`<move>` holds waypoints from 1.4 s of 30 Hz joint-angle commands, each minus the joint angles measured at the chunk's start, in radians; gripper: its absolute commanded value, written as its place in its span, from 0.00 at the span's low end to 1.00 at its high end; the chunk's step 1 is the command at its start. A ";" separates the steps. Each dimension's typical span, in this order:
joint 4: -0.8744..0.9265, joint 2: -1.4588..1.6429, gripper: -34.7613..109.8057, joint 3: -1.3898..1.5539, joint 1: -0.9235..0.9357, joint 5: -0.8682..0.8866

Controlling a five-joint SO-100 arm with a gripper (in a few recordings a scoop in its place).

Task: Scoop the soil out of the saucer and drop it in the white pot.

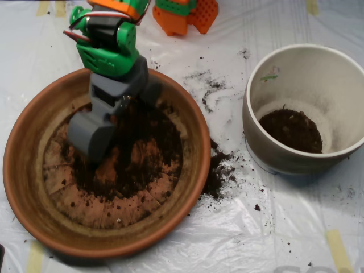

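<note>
The terracotta saucer (34,187) lies at the left, with dark soil (142,153) spread over the middle of its grooved bottom. My grey scoop (120,114) hangs from the green arm (108,45) and is down in the saucer, over the upper left of the soil. It is open: one shell (91,133) rests at the soil's left edge and the other (151,91) stands apart near the saucer's far rim. The white pot (256,136) sits at the right, a small heap of soil (291,129) on its bottom.
Spilled soil (219,170) lies on the plastic sheet between saucer and pot, with thinner smears (207,85) further back. An orange block (185,14) stands at the top edge. Tape strips (338,250) hold the sheet down.
</note>
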 commanded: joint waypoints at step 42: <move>-0.043 -0.080 0.49 -0.005 0.029 0.031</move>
